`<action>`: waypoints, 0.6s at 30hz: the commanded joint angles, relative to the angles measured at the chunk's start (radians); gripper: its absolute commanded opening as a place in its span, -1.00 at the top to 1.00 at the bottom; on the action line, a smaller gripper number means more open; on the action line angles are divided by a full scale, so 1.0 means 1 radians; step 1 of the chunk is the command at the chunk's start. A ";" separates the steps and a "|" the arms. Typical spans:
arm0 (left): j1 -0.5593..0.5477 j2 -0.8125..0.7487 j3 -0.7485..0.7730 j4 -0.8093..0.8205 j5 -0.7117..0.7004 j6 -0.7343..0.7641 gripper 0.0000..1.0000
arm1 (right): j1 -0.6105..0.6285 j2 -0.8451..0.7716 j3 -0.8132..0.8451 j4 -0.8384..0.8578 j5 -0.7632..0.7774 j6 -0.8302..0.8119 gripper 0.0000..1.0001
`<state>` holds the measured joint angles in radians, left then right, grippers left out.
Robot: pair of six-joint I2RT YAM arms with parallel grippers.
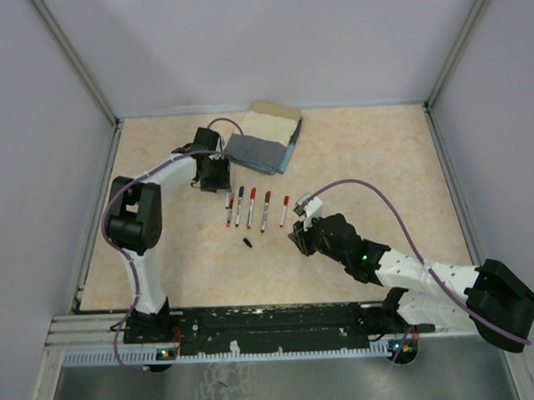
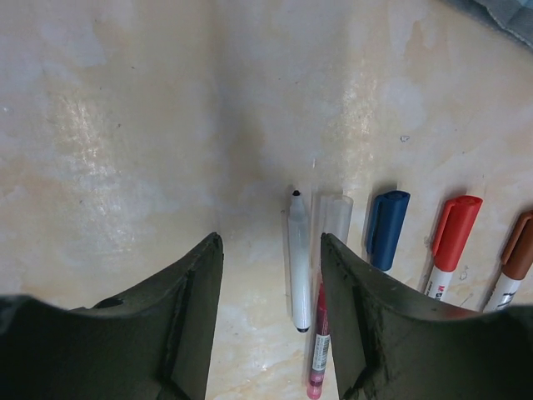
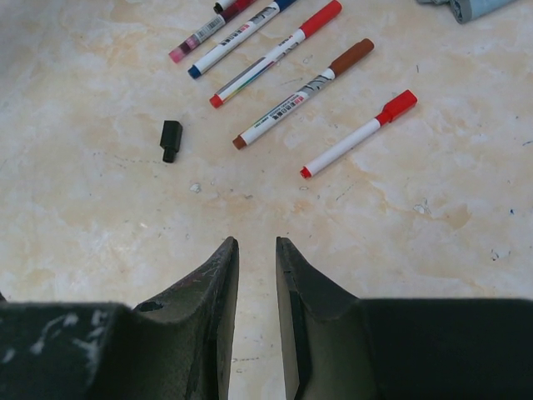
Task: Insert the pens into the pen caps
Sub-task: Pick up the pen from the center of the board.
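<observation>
The top camera sits high above and behind the arm bases and looks steeply down, taking in the whole table (image 1: 379,152) from afar. The left wrist camera hangs close over the table, facing almost straight down past the left gripper (image 2: 271,250) at one end of the row of pens (image 2: 298,262). The right wrist camera sits farther back and looks slantwise past the right gripper (image 3: 256,246) across the table. All three views share the pens and the cloth (image 1: 256,149), and the top and right wrist views also share the black cap (image 3: 170,140).
</observation>
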<state>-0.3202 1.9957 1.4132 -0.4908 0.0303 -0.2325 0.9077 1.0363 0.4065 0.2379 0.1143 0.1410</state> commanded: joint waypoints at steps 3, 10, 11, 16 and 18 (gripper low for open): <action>-0.029 0.037 0.061 -0.079 -0.109 0.026 -0.02 | 0.014 -0.007 -0.004 0.065 0.002 0.014 0.50; -0.041 0.044 0.057 -0.118 -0.163 0.025 0.10 | 0.013 0.008 -0.005 0.078 -0.009 0.016 0.50; -0.041 0.043 0.054 -0.121 -0.165 0.026 0.11 | 0.013 0.010 -0.004 0.080 -0.010 0.016 0.50; -0.044 0.041 0.029 -0.158 -0.166 0.026 0.26 | 0.013 0.017 -0.002 0.085 -0.012 0.014 0.51; -0.045 0.029 0.002 -0.166 -0.165 0.024 0.37 | 0.013 0.020 -0.001 0.087 -0.012 0.015 0.51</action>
<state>-0.3584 2.0224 1.4506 -0.5919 -0.1242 -0.2153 0.9081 1.0519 0.3988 0.2546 0.1032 0.1436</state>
